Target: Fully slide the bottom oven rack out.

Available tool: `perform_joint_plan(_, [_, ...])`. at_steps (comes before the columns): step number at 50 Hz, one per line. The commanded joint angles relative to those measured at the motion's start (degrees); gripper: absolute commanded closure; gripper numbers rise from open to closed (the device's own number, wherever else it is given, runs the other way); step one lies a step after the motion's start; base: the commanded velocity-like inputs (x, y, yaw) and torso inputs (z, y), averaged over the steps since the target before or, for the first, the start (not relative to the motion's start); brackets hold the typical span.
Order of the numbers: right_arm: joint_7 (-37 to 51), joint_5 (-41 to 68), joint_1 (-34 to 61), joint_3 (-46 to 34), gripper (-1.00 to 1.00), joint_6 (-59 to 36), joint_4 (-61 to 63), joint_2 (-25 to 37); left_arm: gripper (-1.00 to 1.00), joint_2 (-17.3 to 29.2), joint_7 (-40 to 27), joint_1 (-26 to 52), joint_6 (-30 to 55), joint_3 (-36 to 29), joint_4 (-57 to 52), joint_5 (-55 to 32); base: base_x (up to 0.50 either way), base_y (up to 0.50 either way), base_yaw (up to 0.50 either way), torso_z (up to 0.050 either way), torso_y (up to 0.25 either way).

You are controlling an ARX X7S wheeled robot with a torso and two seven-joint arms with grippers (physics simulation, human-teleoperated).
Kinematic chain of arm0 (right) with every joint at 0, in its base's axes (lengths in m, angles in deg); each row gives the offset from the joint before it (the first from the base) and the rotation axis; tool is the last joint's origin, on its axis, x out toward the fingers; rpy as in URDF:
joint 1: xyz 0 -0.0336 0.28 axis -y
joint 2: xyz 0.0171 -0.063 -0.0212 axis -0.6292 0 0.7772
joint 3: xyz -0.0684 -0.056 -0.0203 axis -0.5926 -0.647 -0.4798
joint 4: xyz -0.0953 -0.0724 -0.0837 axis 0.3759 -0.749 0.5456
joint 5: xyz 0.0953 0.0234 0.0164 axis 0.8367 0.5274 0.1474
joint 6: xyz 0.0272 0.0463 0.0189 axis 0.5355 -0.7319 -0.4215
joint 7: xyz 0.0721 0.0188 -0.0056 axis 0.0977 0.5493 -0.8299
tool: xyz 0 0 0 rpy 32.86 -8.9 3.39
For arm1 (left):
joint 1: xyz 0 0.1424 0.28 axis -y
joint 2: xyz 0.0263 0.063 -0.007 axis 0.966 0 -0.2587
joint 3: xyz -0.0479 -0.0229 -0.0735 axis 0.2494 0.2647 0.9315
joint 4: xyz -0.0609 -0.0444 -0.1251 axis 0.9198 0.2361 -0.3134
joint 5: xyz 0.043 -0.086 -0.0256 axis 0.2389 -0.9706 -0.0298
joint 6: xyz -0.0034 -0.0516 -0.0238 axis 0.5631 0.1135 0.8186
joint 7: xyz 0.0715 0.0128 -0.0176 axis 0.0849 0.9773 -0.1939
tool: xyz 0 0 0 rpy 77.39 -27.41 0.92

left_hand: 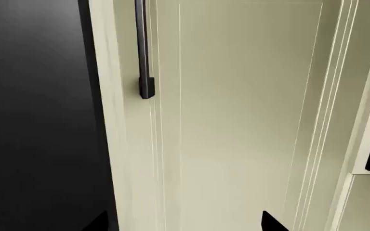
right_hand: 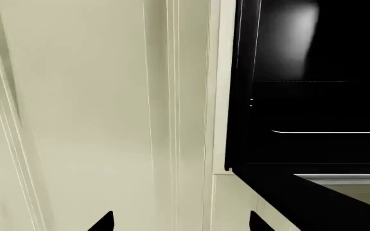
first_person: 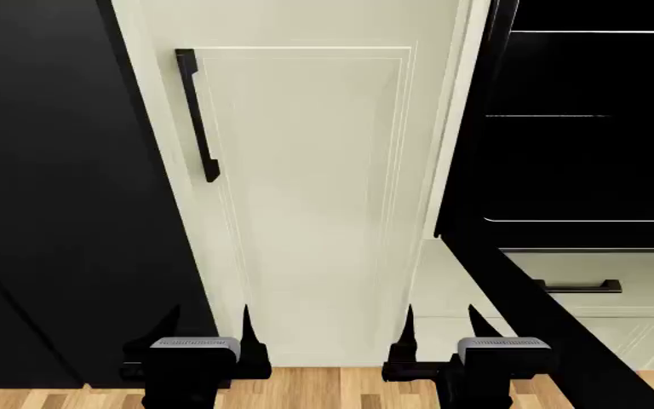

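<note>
Head view: both black two-fingered grippers, left gripper (first_person: 209, 334) and right gripper (first_person: 441, 332), hang with fingers spread wide and empty before the tall cream cabinet door (first_person: 304, 187) with its black bar handle (first_person: 197, 115). Right of that door gapes the black-cavity oven (first_person: 582, 153); thin bright wire lines cross it, the lowest being the bottom oven rack (first_person: 582, 221), inside the cavity.

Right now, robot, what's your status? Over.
Both end effectors, left and right, open, holding nothing. Oven open at right, racks still inside. Its lowered door stands between.
</note>
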Motion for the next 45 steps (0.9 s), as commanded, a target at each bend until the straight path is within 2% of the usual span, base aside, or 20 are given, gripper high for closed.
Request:
perform_joint_plan(1, [1.09, 0.82, 0.01, -1.19, -1.00, 0.19, -0.15, 0.91, -1.00, 0.94, -1.21, -0.12, -0.12, -1.25, -0.17, -0.39, 0.00, 0.00, 0.00, 0.000, 0.000])
perform_joint_plan(9, [2.72, 2.09, 0.02, -2.94, -1.00, 0.37, -0.22, 2.37, -1.00, 2.32, -3.89, -0.12, -0.44, -3.29, 0.00, -0.15, 0.00, 0.00, 0.00, 0.000, 0.000])
perform_joint_plan(13, [3.31, 2.43, -0.13, -3.53, -1.00, 0.06, 0.52, 2.88, -1.00, 2.89, -4.34, -0.69, -0.68, -3.93, -1.06, -0.51, 0.00, 0.00, 0.00, 0.048, 0.000])
perform_joint_plan(19, [4.81, 3.27, -1.26, -3.96, -1.00, -5.70, 7.79, 3.40, -1.00, 3.48, -5.57, -2.41, 5.61, -4.04, -8.90, -1.53, 0.00, 0.00, 0.00, 0.050, 0.000])
perform_joint_plan(22, [5.43, 3.24, -1.78, -4.63, -1.00, -10.69, 14.10, 3.91, -1.00, 3.83, -6.52, -2.92, 13.97, -3.58, -16.93, -2.44, 0.00, 0.00, 0.00, 0.050, 0.000])
perform_joint_plan(26, [5.14, 5.00, -1.89, -5.14, -1.00, -18.83, 24.60, 4.72, -1.00, 4.75, -7.42, -1.38, 29.69, -2.21, -30.54, -4.81, 0.00, 0.00, 0.00, 0.050, 0.000])
perform_joint_plan(29, [4.96, 9.00, -0.67, -4.03, -1.00, -27.22, 33.86, 5.01, -1.00, 5.66, -7.83, 1.56, 41.58, -1.46, -40.33, -6.71, 0.00, 0.00, 0.00, 0.050, 0.000])
perform_joint_plan(33, [6.34, 12.64, 2.76, -2.19, -1.00, -39.80, 44.66, 6.16, -1.00, 6.35, -8.22, 5.14, 53.47, -0.34, -49.00, -9.07, 0.00, 0.00, 0.00, 0.050, 0.000])
perform_joint_plan(38, [7.59, 16.96, 6.91, 1.31, -1.00, -52.71, 54.28, 7.86, -1.00, 6.31, -6.98, 13.75, 73.12, 5.14, -59.49, -14.64, 0.00, 0.00, 0.00, 0.050, 0.000])
perform_joint_plan(39, [7.68, 17.86, 7.62, 2.13, -1.00, -54.85, 55.79, 8.10, -1.00, 7.40, -8.89, 15.58, 75.46, 6.69, -59.97, -18.79, 0.00, 0.00, 0.00, 0.050, 0.000])
perform_joint_plan(40, [7.79, 18.83, 8.41, 3.06, -1.00, -57.16, 57.55, 8.40, -1.00, 10.43, -14.99, 17.40, 76.78, 8.95, -59.98, -27.38, 0.00, 0.00, 0.00, 0.050, 0.000])
perform_joint_plan(42, [10.39, 24.33, 10.10, 5.15, -1.00, -60.52, 59.96, 10.26, -1.00, 16.70, -31.41, 22.74, 81.25, 15.78, -59.97, -44.57, 0.00, 0.00, 0.00, 0.050, 0.000])
perform_joint_plan(44, [22.18, 39.05, 11.69, 5.42, -1.00, -58.57, 59.98, 18.12, -1.00, 17.75, -41.62, 29.09, 88.62, 23.70, -59.19, -61.76, 0.00, 0.00, 0.00, 0.050, 0.000])
perform_joint_plan(45, [28.79, 46.52, 12.97, 4.93, -1.00, -56.67, 59.97, 22.76, -1.00, 19.82, -49.26, 31.69, 89.06, 25.05, -56.77, -70.35, 0.00, 0.00, 0.00, 0.050, 0.000])
